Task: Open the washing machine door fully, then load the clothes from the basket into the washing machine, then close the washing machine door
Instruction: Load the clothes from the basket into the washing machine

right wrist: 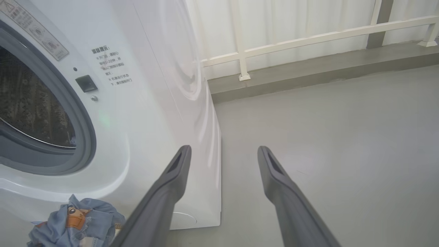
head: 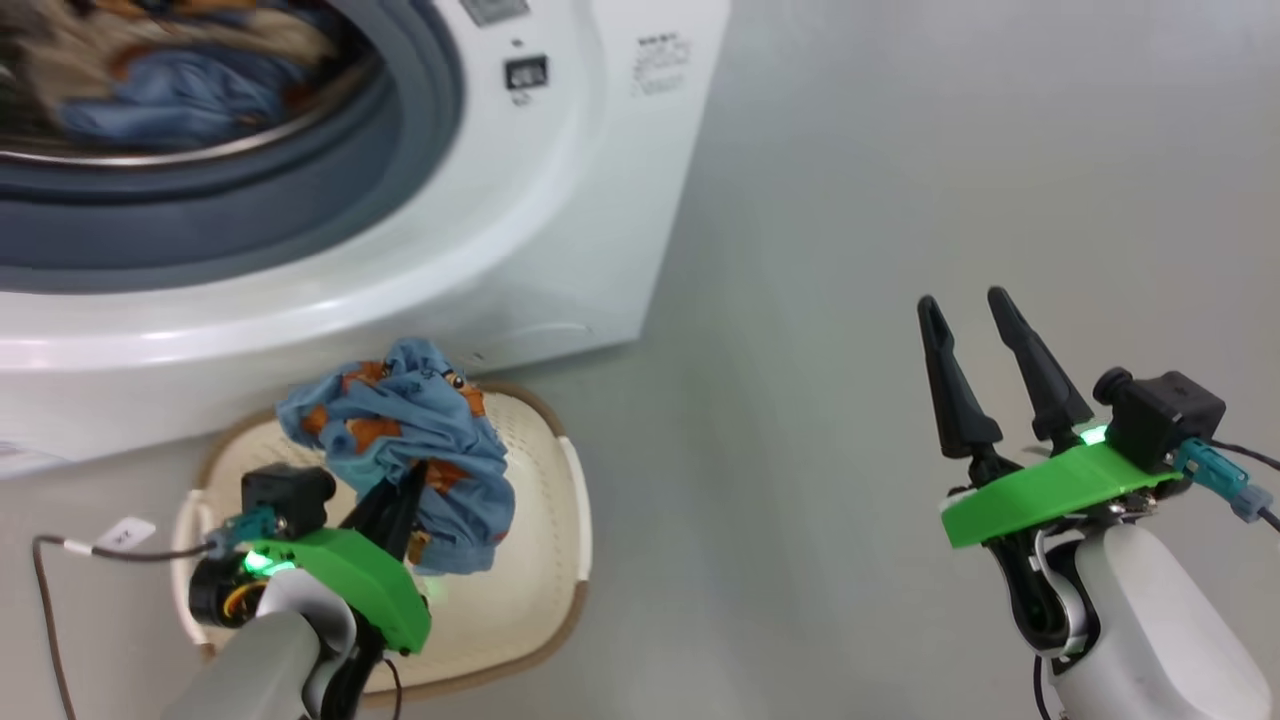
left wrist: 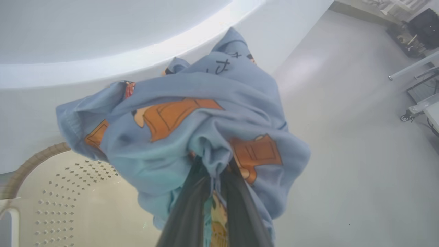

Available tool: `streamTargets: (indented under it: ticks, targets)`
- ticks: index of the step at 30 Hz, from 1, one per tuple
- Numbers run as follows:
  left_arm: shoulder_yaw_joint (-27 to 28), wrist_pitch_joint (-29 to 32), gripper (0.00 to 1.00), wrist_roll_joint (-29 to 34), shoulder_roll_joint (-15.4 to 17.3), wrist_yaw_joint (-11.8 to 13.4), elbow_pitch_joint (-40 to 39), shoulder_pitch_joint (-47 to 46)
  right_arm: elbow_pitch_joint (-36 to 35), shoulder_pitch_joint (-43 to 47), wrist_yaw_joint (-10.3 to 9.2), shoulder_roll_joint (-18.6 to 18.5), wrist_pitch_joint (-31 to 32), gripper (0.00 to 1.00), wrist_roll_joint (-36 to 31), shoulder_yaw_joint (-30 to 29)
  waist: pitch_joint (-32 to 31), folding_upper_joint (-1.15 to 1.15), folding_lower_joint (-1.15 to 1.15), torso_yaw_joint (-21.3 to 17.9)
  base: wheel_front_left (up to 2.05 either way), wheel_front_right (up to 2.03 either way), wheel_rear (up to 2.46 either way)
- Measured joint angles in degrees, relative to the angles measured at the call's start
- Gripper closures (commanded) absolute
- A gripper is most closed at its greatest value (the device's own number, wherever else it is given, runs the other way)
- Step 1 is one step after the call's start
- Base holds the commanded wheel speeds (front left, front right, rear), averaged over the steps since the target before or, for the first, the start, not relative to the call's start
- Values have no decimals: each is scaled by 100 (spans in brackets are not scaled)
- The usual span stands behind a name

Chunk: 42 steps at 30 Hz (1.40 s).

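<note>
The white washing machine [head: 560, 180] stands at the upper left with its mouth open; its door is out of view. Blue and cream clothes [head: 170, 95] lie blurred inside the drum, behind the grey gasket [head: 300, 200]. Below it sits the cream basket [head: 540, 520] with a brown rim. My left gripper [head: 405, 490] is shut on a bunched light-blue cloth [head: 400, 430] printed with orange figures, held just above the basket. The left wrist view shows the fingers [left wrist: 192, 206] pinching that cloth [left wrist: 192, 113]. My right gripper [head: 965, 300] hangs open over the floor, right of the machine.
Grey floor [head: 900, 150] spreads to the right of the machine. A white railing [right wrist: 308, 37] on a raised ledge runs behind it. A tagged cable [head: 130, 535] trails from my left wrist. Wheeled equipment [left wrist: 418, 34] stands far off.
</note>
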Motion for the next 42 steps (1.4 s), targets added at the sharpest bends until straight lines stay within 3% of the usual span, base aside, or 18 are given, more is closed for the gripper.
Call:
streamTargets:
  ticks: [9,26,31,42]
  targets:
    - [824,-9,100,208,220,453,-1412,731,121,299,0,-200,0,0,125,9,-652,0,1,391,0,0,0]
    - [1862,-21,100,1112,359,1062,-3631,2289,281,720,0,-504,1,0,335,100,-1632,0,1,983,0,0,0]
    - [2192,-21,100,1328,370,1178,-3927,2527,268,789,0,-522,1,0,377,93,-1746,0,1,1123,0,0,0]
    - [2483,-21,100,1585,323,1178,-4039,2701,248,821,0,-573,1,0,378,27,-1800,0,2,1179,0,0,0]
